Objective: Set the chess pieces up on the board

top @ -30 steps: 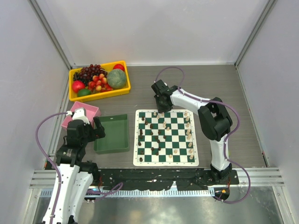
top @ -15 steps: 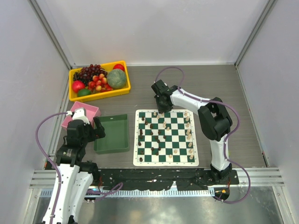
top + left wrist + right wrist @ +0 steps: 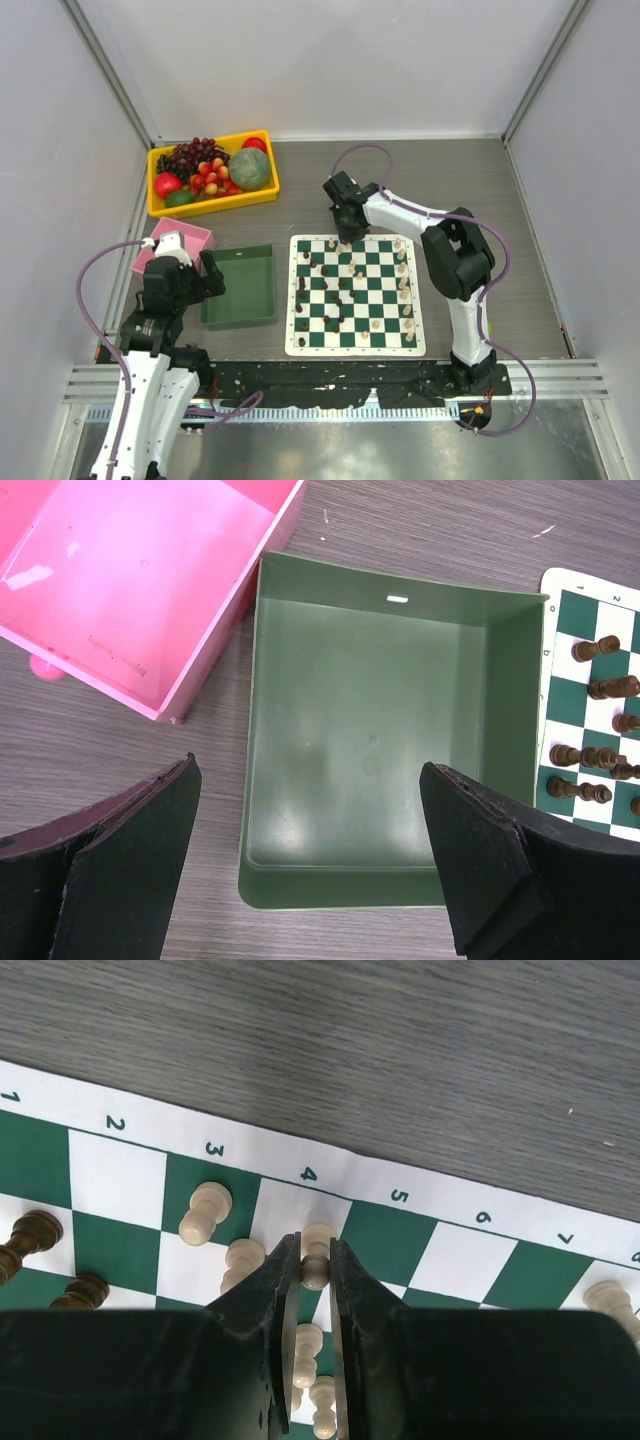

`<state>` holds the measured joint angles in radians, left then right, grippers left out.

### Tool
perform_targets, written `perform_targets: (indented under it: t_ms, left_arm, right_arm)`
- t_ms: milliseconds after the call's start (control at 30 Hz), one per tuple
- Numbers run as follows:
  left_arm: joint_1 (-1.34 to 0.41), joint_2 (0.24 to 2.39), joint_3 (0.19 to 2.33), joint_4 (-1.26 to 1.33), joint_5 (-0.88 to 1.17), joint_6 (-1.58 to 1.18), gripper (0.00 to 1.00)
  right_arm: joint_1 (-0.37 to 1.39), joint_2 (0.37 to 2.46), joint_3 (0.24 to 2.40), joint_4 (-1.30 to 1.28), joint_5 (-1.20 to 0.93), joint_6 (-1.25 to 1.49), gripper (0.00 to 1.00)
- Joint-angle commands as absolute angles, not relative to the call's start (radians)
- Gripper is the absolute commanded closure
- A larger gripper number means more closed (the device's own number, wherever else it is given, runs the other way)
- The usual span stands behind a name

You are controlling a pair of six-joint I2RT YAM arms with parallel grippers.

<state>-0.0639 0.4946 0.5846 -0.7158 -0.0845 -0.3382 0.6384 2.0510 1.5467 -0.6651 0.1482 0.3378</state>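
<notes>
The board (image 3: pixel 356 335), green and white checks with a white border, lies in front of the right arm; it also shows in the right wrist view (image 3: pixel 470 1255). Dark pieces (image 3: pixel 325 292) stand scattered on its left half, cream pieces (image 3: pixel 403 283) mostly along its right side. My right gripper (image 3: pixel 315 1260) is at the board's far edge, shut on a cream pawn (image 3: pixel 316 1248) over the square by mark 4. Other cream pawns (image 3: pixel 203 1213) stand just left of it. My left gripper (image 3: pixel 310 865) is open and empty above the green tray (image 3: pixel 370 750).
A pink tray (image 3: pixel 177 240) sits left of the green tray (image 3: pixel 240 286). A yellow bin (image 3: pixel 212 172) of fruit stands at the back left. Side walls close in the table on both sides. Dark pieces (image 3: pixel 590 760) show at the left wrist view's right edge.
The right gripper has closed further at the board's far edge. The left arm has not moved.
</notes>
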Motion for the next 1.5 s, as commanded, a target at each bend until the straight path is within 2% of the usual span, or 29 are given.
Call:
perform_targets:
  t_ms: [0,300,500,1467]
  left_arm:
    - [-0.061,0.491,0.621,-0.696,-0.071,-0.337,0.01]
    - [-0.061,0.491,0.62,-0.695,-0.066,-0.337,0.01]
    - [-0.061,0.492,0.62,-0.693,-0.063,-0.337,0.01]
    - [-0.061,0.5,0.618,-0.693,-0.069,-0.337,0.01]
  right_arm:
    - [0.638,1.997,1.574,-0.672,0.179,0.325,0.82]
    - [0.572,1.823,1.418,-0.617,0.189,0.348,0.84]
    - [0.496,1.79,1.336,-0.592,0.17,0.334,0.83]
    - [0.436,1.85,1.296,-0.557,0.181,0.322,0.83]
